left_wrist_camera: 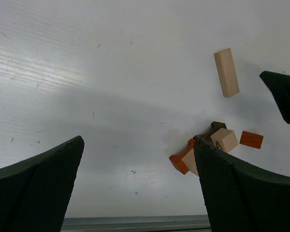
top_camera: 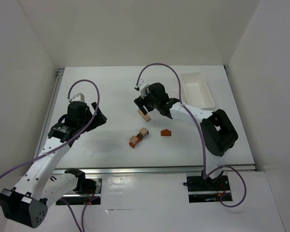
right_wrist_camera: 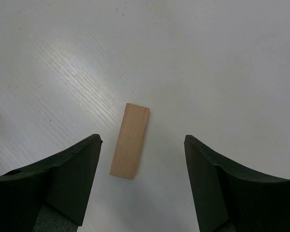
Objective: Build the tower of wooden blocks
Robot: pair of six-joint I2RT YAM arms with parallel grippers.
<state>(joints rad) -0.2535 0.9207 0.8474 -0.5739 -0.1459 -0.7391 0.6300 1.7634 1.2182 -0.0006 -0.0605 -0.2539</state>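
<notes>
A pale tan bar [right_wrist_camera: 130, 140] lies flat on the table between the fingers of my open right gripper [right_wrist_camera: 142, 139], nearer the left finger and touching neither. From above, the right gripper [top_camera: 142, 106] hovers over this bar [top_camera: 144, 115]. Nearer the arms sits a small cluster [top_camera: 138, 137]: a pale cube [left_wrist_camera: 224, 139], a dark brown piece [left_wrist_camera: 218, 125], an orange-red block [left_wrist_camera: 179, 162] and another pale block [left_wrist_camera: 190, 161], partly hidden by my left finger. An orange-red house-shaped piece [top_camera: 166, 132] lies apart to the right. My left gripper [left_wrist_camera: 138, 140] is open and empty, left of the cluster.
A white rectangular tray [top_camera: 198, 89] stands at the back right, beside the right arm. White walls close in the table on three sides. A metal rail [top_camera: 150, 169] runs along the near edge.
</notes>
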